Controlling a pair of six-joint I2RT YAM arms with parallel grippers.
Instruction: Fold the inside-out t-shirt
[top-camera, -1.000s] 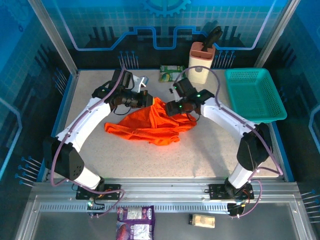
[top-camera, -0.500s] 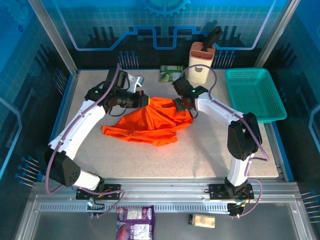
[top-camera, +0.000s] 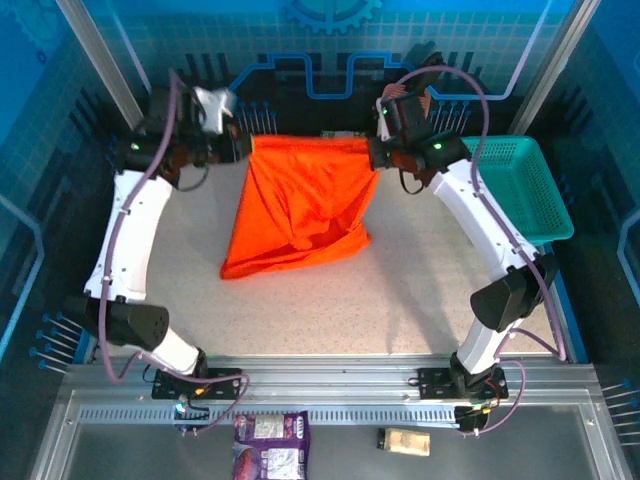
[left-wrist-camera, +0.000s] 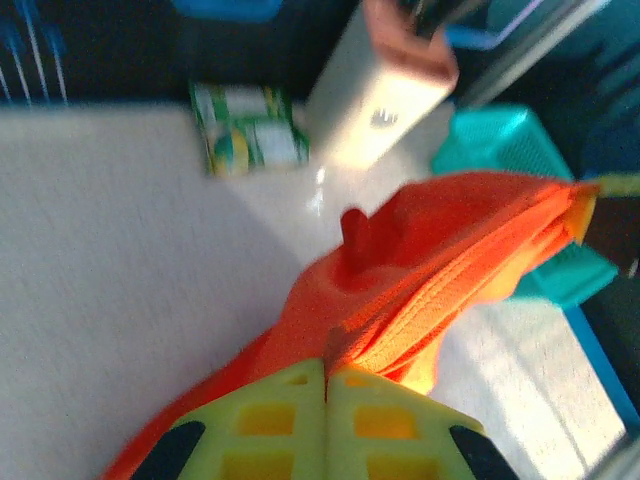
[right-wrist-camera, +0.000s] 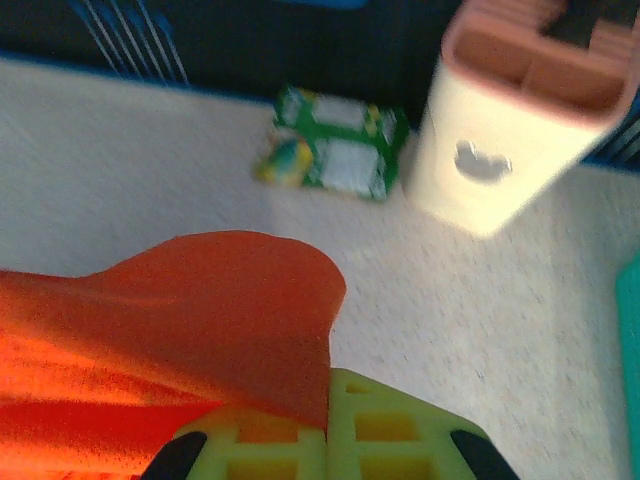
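Clamped tight, my left pincer (top-camera: 243, 150) grips one top corner of the inside-out t-shirt (top-camera: 300, 205), and my right pincer (top-camera: 372, 152) grips the other. Nearest me its lower edge rests on the table (top-camera: 420, 300); the upper edge stretches between my pincers. Beyond lie a green packet (right-wrist-camera: 335, 150) and a cream holder (right-wrist-camera: 510, 120).

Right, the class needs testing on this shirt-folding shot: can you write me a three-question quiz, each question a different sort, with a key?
1. Fill in: the teal basket stands on the robot's ___ side.
2. True or false: the left claw is open.
3. Both it and the right claw grip: A the t-shirt; B the teal basket; C nothing.
Key: 1 right; 2 false; 3 A.
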